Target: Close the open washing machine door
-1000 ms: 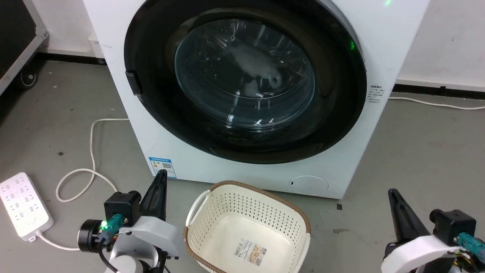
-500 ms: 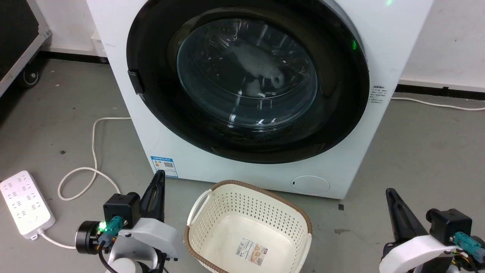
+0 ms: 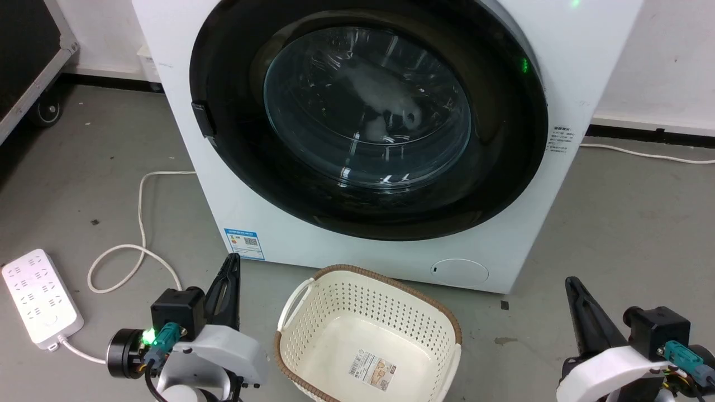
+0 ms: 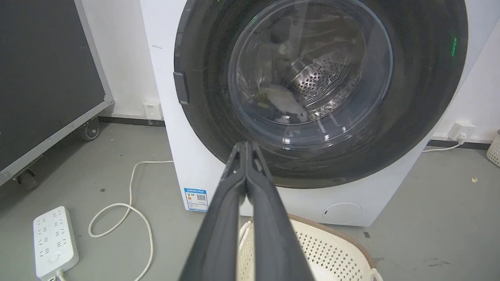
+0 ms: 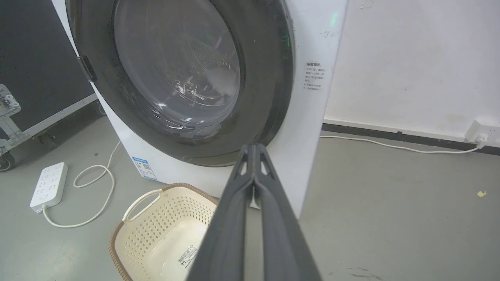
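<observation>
The washing machine [image 3: 503, 245] is a big white front-loader standing on the floor ahead of me. Its door [image 3: 368, 106], with a wide black rim and a bulging glass window, lies flat against the machine's front, and a pale item shows through the glass. In the head view, my left gripper [image 3: 232, 258] is low at the left, shut and holding nothing, well short of the machine. My right gripper [image 3: 570, 280] is low at the right, also shut and holding nothing. In the wrist views, the left gripper [image 4: 246, 144] points at the door's lower rim and the right gripper [image 5: 254, 146] at the machine's lower right corner.
A cream perforated laundry basket [image 3: 435, 326] stands on the floor between my arms, just in front of the machine. A white power strip [image 3: 33, 298] and its looped cable [image 3: 139, 223] lie at the left. A black wheeled case [image 3: 28, 61] stands at the far left.
The whole head picture has shifted slightly to the right, so the camera moved. Both grippers sit about as high in the frame as before. The door looks the same throughout.
</observation>
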